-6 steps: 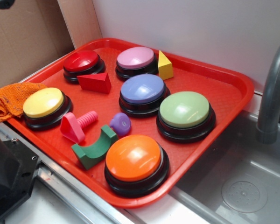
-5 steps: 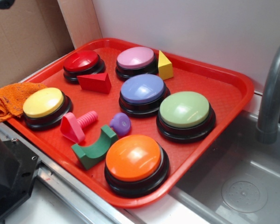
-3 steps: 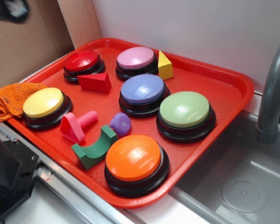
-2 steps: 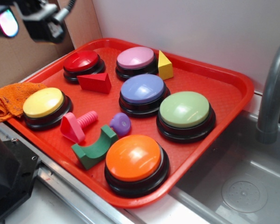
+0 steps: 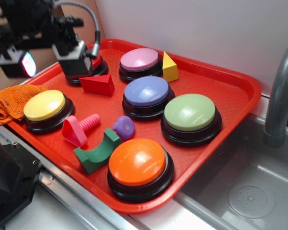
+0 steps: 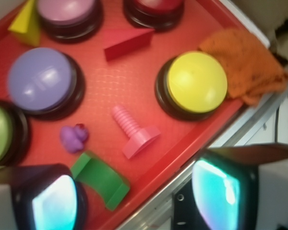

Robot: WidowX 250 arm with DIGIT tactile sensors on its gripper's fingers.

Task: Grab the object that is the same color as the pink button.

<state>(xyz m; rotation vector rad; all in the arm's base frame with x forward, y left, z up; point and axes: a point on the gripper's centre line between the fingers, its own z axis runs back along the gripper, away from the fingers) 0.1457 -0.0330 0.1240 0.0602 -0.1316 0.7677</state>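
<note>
- The gripper (image 6: 134, 196) is wide open and holds nothing.
- The pink bolt (image 6: 134, 131) lies on the red tray (image 5: 230, 100), between the yellow button (image 6: 197, 81) and the purple knob (image 6: 74, 137).
- Go down over its ribbed part, then squeeze, I think.

Exterior view: high oblique, off the sink side, whole red tray (image 5: 230, 103) in frame. Wrist view: close, looking down on tray's cloth-side half. Shared: yellow button (image 5: 44, 105) (image 6: 197, 81), pink bolt (image 5: 79, 128) (image 6: 133, 130)
</note>
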